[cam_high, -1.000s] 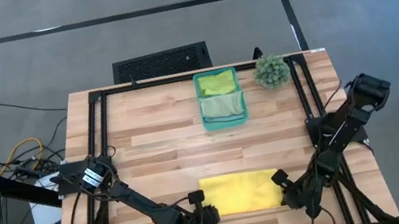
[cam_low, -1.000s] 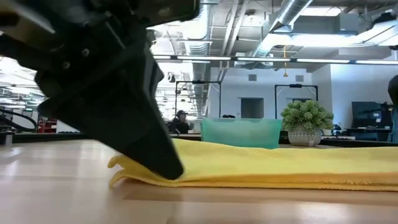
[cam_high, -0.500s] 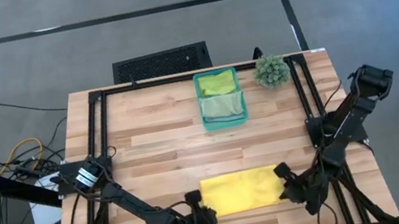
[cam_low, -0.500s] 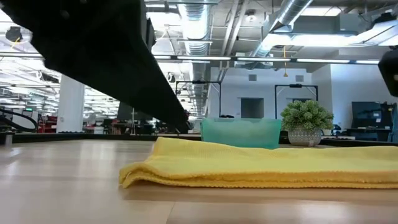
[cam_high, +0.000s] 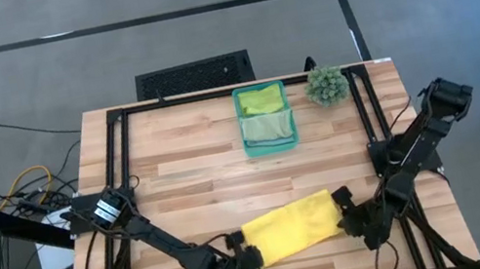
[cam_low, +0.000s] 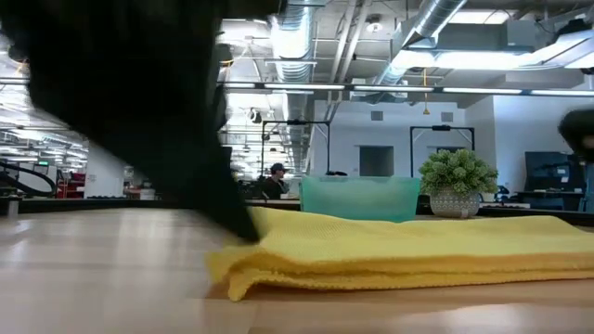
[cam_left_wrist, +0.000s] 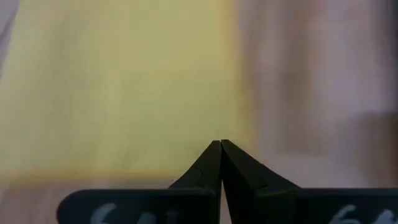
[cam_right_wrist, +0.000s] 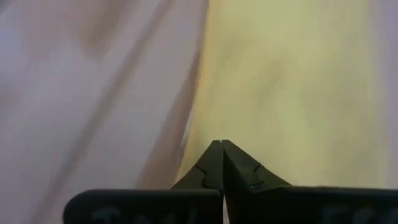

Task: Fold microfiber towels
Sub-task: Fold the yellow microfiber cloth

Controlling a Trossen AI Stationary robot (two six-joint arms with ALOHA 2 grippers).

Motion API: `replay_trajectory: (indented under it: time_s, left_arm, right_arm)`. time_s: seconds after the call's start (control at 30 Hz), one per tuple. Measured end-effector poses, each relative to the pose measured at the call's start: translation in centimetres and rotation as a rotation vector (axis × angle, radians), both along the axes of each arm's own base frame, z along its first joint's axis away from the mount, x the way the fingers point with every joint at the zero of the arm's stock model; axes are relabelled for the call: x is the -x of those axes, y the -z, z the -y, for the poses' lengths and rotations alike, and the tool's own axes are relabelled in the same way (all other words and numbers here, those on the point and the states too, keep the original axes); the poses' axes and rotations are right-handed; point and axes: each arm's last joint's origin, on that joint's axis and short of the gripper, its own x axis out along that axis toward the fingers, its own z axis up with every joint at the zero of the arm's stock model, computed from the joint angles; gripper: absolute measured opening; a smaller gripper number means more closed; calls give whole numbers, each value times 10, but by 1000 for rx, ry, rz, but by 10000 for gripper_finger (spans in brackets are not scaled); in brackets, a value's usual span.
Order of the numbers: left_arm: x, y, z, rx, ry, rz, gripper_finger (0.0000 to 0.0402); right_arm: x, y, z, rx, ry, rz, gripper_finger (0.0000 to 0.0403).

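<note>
A folded yellow towel (cam_high: 289,230) lies skewed near the table's (cam_high: 184,154) front edge, its right end swung farther back; the left gripper (cam_high: 240,262) sits at its left end and the right gripper (cam_high: 349,217) at its right end, both with fingers pressed together and seemingly pinching nothing, likely turning the cloth askew. Two more towels (cam_high: 263,115) wait in the teal bin (cam_high: 240,117) at the back beside a plant (cam_high: 326,85); the wide bare wood between gives room, but the front edge is close.
</note>
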Motion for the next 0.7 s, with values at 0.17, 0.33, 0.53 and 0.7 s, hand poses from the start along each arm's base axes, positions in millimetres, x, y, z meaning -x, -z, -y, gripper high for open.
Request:
replay_trajectory:
  time_s: [0.17, 0.33, 0.53, 0.7]
  left_arm:
    - [-16, -29, 11, -132, 61, 181, 0]
    - [-22, -28, -16, -293, -153, 189, 0]
    - [-16, 5, -57, -254, -400, -9, 0]
    - [-10, 21, -64, -177, -439, -73, 0]
  right_arm:
    - [0, -25, 1, 10, 66, 224, 16]
    - [-10, -25, 8, 5, 182, 260, 17]
    - [-23, 1, 17, 99, 259, 184, 18]
    - [-26, 13, 24, 145, 300, 106, 17]
